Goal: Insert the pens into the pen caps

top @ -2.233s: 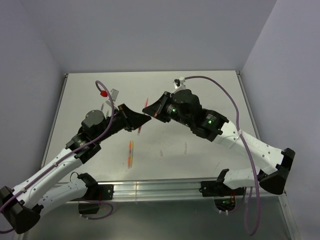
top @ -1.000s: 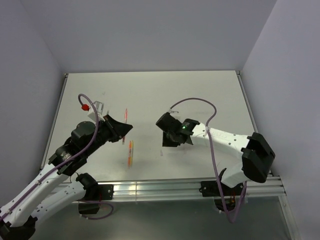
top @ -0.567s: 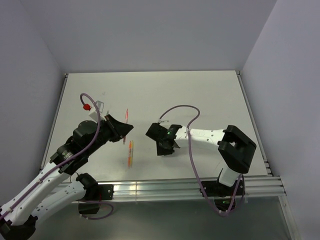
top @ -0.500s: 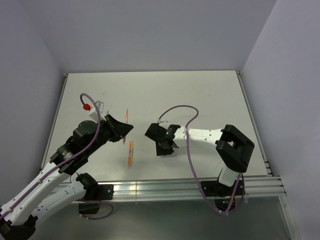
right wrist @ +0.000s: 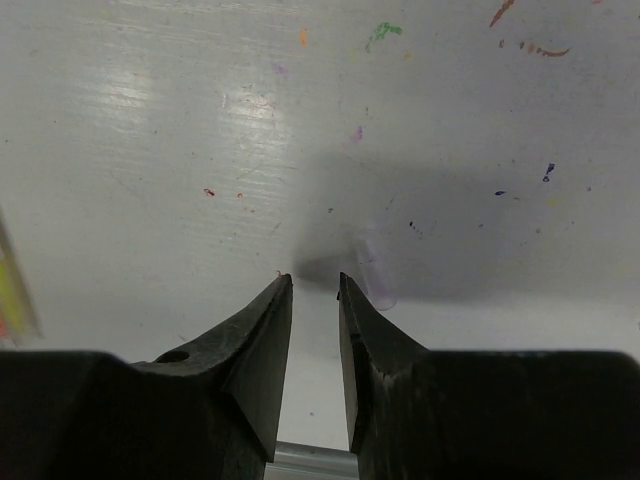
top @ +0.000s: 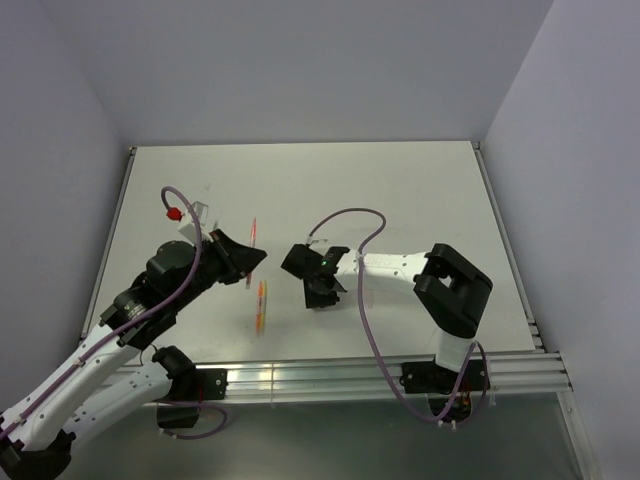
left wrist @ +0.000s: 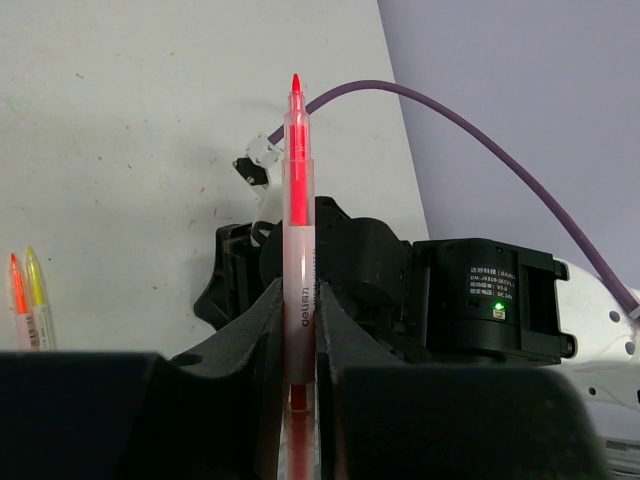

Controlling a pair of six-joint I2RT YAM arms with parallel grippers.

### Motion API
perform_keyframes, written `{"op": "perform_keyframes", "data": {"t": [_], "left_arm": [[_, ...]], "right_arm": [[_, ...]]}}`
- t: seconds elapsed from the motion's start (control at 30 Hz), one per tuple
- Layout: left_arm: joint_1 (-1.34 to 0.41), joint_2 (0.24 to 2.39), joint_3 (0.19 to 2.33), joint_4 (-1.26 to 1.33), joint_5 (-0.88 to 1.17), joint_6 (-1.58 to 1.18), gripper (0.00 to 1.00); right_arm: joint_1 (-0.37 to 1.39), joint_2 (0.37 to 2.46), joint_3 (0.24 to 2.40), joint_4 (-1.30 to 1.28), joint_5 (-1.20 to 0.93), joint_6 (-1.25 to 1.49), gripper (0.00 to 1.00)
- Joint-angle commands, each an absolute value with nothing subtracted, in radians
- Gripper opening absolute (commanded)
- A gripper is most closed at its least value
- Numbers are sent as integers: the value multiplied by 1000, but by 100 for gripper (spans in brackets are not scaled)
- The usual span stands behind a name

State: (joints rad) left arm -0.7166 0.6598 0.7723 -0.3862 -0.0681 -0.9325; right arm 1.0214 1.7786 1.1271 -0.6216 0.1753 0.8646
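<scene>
Since a second ago the right arm has folded in on itself, and its end effector (top: 316,288) has come down toward the two pens (top: 261,305) lying there. It now hangs just to their right. The left arm has hardly shifted in that time.

In the right wrist view, the right end effector (right wrist: 313,290) points down at the surface with its jaws only a narrow slit apart and nothing between them. A short clear cap (right wrist: 372,272) lies flat just outside the right-hand finger, apart from it, in the shadow the arm casts. The cap lies further from the two lying pens than the fingers do. Small specks of coloured ink dot the surface around it.

The left end effector (left wrist: 298,295) is clamped on a red pen (left wrist: 297,190), which stands straight up out of the jaws with its bare red tip uppermost. In the overhead view this end effector (top: 252,258) sits just beyond the two lying pens, on their far side. From the left wrist those two pens (left wrist: 25,300), one orange and one yellow, lie side by side at the left edge. The right arm's black wrist shows behind the held pen, and a purple cable (left wrist: 480,130) arches over it.
</scene>
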Motion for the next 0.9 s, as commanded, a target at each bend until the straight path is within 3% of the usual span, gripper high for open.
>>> {"op": "perform_keyframes", "data": {"t": [0.0,0.23,0.87], "left_arm": [[-715,666,801,-377,-58,-911,0],[-713,683,796,-357,-49,-914,0],[-713,683,787,-348,-51,-920,0]], "right_arm": [[1025,1752,1144,-617,212,851,33],[1025,1692,1190,-672,255,833,33],[1006,1764,1117,-629,299,727,33]]}}
